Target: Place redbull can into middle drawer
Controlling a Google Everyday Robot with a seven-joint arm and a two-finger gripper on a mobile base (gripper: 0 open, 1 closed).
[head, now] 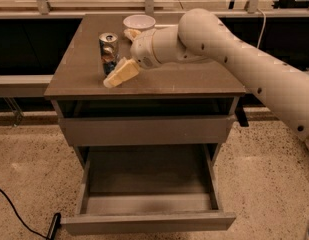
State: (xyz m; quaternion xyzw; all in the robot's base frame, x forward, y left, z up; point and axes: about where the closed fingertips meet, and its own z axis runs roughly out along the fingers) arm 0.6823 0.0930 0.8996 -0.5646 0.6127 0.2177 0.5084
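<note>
I am holding my tool wide open just beside the upright redbull can, aiming to centre it before closing.

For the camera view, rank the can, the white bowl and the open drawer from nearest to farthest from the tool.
The tool is over the cabinet top.
1. the can, right beside the tool on the top.
2. the bowl, behind it near the back edge.
3. the open drawer, far below at the front.
</note>
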